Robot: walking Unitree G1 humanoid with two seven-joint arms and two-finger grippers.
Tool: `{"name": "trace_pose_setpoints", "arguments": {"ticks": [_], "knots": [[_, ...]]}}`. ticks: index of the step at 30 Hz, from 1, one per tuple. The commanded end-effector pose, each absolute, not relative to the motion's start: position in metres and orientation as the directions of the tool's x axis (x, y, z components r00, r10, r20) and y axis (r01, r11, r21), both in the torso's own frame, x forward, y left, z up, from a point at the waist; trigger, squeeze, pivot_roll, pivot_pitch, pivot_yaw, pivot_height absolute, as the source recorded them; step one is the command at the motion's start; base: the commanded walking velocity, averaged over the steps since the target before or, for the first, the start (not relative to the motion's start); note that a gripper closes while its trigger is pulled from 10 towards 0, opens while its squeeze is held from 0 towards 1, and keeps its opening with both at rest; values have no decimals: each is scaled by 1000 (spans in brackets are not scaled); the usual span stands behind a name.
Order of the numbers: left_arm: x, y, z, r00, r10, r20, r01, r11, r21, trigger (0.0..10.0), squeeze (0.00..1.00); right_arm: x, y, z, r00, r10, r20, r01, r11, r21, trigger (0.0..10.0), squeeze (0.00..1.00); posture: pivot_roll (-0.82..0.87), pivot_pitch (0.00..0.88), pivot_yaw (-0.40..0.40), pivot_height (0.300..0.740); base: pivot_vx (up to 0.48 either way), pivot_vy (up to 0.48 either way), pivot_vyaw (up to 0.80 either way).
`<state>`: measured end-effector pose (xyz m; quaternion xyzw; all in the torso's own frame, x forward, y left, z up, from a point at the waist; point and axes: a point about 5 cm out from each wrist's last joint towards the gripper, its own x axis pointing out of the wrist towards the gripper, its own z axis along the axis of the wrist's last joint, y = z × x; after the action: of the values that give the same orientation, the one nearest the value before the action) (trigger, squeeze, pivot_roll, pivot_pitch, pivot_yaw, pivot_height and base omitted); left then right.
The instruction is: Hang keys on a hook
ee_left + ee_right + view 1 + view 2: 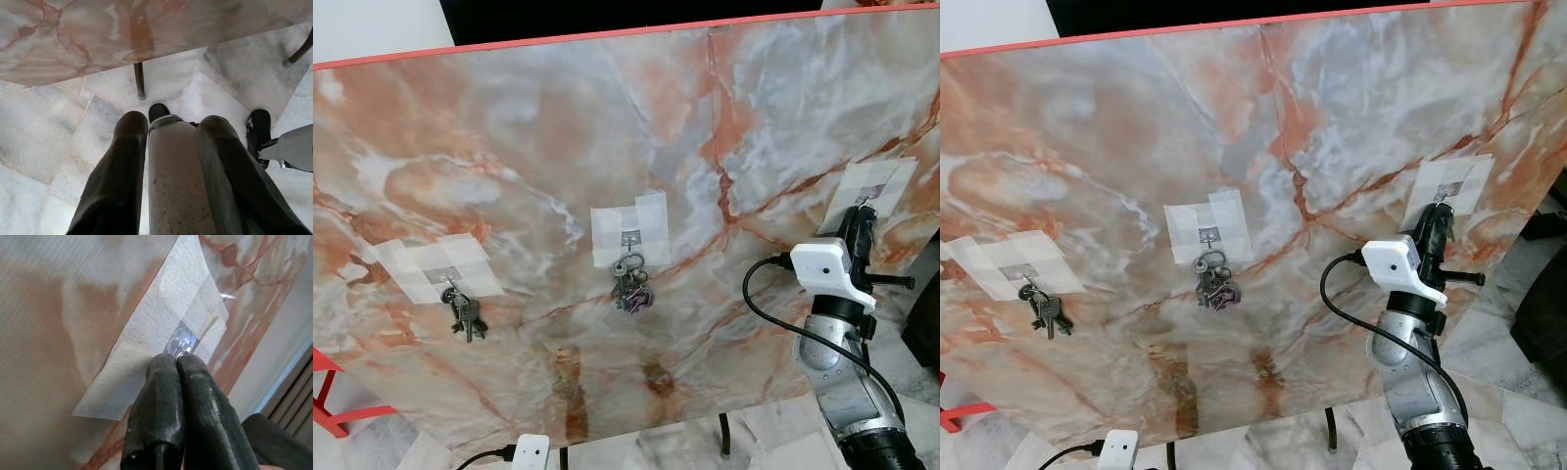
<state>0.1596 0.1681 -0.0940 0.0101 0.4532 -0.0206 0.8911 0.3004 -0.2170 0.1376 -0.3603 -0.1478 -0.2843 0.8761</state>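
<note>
- The right claw (177, 360), fingers pressed together, touches the small shiny metal hook (180, 343) on the pink marble board (558, 147).
- No keys seen in it.
- Next job, I think: slip the ring over that hook.
- The left claw (171, 132), spread, hangs low.

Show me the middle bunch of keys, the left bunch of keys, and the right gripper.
middle keys (630, 285), left eye view, key cluster
left keys (465, 315), left eye view, key blades
right gripper (178, 357), right wrist view, between fingertips

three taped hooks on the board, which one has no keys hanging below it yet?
The rightmost hook, where the right gripper is pressed with fingers shut. The left hook and middle hook each carry a key bunch.
</note>
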Motion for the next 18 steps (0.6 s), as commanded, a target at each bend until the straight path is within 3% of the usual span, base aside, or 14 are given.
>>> {"name": "trace_pose_setpoints", "arguments": {"ticks": [1, 15, 17, 18], "knots": [[156, 169, -95, 579, -28, -815, 53, 999, 4, 10000, 0, 300, -216, 144, 785, -402, 471, 616, 592, -520, 10000, 0, -99, 20, 12, 740, 0, 0, 0], [156, 170, -95, 580, -28, -814, 55, 998, 5, 10000, 0, 261, -219, 148, 784, -424, 454, 618, 606, -502, 10000, 0, -111, 16, 8, 740, 0, 0, 0], [156, 170, -95, 580, -28, -814, 56, 998, 5, 10000, 0, 252, -218, 144, 806, -415, 423, 590, 617, -520, 10000, 0, -118, 16, 7, 740, 0, 0, 0], [157, 170, -95, 580, -30, -814, 59, 998, 5, 10000, 0, 242, -220, 126, 855, -406, 323, 519, 653, -551, 10000, 0, -122, 16, 8, 740, 0, 0, 0]]}}
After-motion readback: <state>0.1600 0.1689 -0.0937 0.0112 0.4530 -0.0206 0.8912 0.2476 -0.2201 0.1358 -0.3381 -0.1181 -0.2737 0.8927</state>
